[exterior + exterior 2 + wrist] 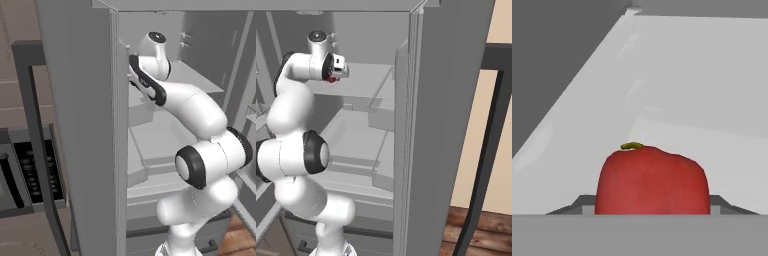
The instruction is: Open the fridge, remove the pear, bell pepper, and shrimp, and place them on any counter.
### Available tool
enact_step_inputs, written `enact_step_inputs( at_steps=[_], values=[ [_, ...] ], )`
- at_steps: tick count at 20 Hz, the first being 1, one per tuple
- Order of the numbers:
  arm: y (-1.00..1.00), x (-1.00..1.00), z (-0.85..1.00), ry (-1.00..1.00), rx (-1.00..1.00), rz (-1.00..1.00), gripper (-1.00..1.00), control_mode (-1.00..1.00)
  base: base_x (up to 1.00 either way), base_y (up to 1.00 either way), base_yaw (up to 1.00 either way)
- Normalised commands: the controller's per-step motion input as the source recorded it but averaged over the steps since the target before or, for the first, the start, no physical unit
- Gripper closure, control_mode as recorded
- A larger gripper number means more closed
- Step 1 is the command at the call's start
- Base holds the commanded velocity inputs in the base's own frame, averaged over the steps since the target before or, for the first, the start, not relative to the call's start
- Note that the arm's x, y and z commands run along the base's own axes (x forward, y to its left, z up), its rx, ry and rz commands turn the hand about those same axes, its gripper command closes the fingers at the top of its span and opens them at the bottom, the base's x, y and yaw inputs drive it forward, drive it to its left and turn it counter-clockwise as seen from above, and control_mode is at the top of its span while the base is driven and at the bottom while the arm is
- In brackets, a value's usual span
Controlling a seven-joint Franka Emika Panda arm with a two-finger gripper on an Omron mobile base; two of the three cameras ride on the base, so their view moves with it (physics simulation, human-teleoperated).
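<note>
Bell pepper [651,181] sits between the finger tips of the gripper [332,78] inside the open fridge [446,100], at an upper shelf — jaws closed on its sides. Likely light, firm, glossy and slip-prone; grip across the widest part.
</note>
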Motion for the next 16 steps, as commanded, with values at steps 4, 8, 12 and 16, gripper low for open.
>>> enact_step_inputs(
  at_steps=[4,8,12,16],
  values=[
    [-0.39,-0.99,0.01,-0.09,0.02,-0.05,1.0,-1.0,0.0,0.0,0.0],
    [-0.67,-1.0,0.54,-0.02,0.0,-0.1,1.0,-1.0,0.0,0.0,0.0],
    [-0.6,-1.0,0.44,-0.04,0.0,-0.05,1.0,-1.0,0.0,0.0,0.0],
    [-0.24,-1.0,0.51,-0.09,0.0,-0.02,1.0,-1.0,0.0,0.0,0.0]
  ],
)
